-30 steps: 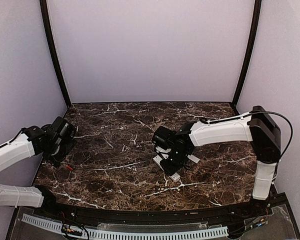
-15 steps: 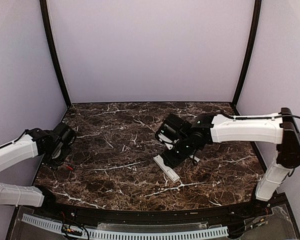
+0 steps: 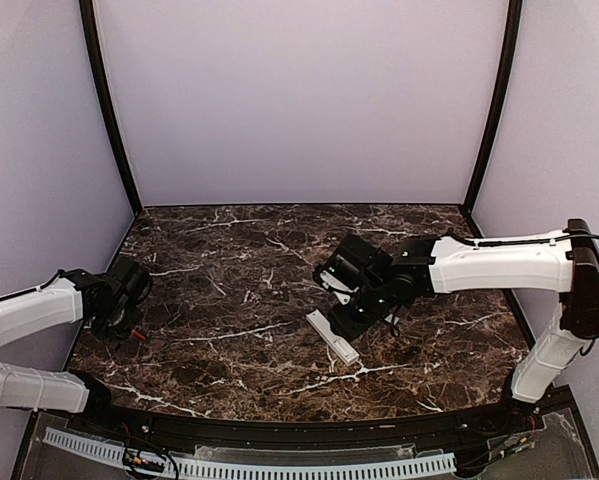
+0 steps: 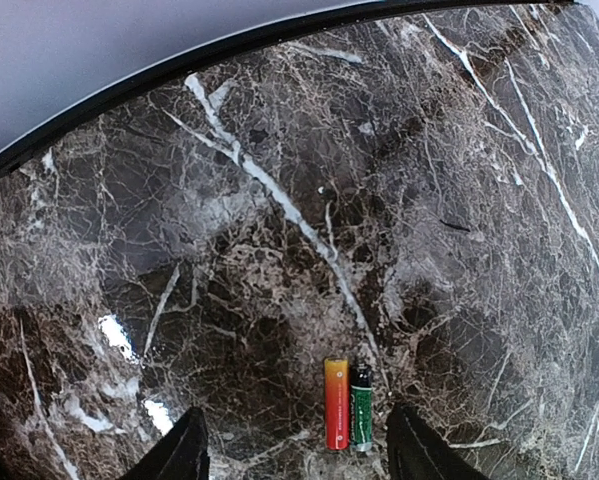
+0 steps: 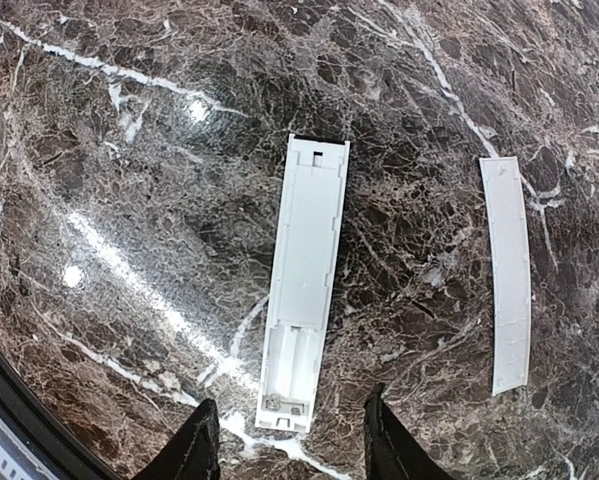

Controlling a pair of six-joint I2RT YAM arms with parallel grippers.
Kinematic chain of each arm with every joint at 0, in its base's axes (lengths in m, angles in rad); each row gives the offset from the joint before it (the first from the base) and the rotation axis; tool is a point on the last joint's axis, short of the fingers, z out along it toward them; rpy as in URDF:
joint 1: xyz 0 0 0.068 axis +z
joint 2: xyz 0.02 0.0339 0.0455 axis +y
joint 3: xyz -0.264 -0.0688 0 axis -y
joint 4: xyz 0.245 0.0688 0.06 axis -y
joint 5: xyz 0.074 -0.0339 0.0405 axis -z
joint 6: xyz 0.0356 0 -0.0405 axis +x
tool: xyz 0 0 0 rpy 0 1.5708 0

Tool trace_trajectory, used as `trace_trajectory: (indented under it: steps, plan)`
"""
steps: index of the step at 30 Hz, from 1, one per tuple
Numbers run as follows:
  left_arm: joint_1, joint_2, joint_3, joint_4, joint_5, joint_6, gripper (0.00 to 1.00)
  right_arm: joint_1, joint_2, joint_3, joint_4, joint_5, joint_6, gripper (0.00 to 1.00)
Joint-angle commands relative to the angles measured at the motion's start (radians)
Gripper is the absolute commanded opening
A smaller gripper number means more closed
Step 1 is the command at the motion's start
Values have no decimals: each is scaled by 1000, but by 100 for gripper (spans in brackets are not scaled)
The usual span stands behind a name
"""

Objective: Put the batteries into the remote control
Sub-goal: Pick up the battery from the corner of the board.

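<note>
Although both arms reach over the dark marble table (image 3: 219, 250), neither holds anything. The right gripper (image 5: 291, 440) hangs above the remote control (image 5: 301, 285) at its bay end, fingers spread wider than the remote. The left gripper (image 4: 294, 450), far to the remote's left, is parted too. The remote lies flat, battery bay uncovered, with a thin white cover strip (image 5: 509, 272) beside it, apart. The batteries (image 4: 347, 404) — one red, one green — lie side by side under the left gripper, well apart from the remote.
</note>
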Motion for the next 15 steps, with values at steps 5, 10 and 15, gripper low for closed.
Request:
trace_trajectory:
  steps: [5,10,15]
  plan:
    - [23,-100,-123,170,38,67,51,24,-94,-64,1,-2,56,46]
    - [47,-28,-141,259,84,88,46,29,-109,-70,-31,-6,91,46]
    - [49,114,-66,225,105,69,40,37,-121,-81,-46,12,110,46]
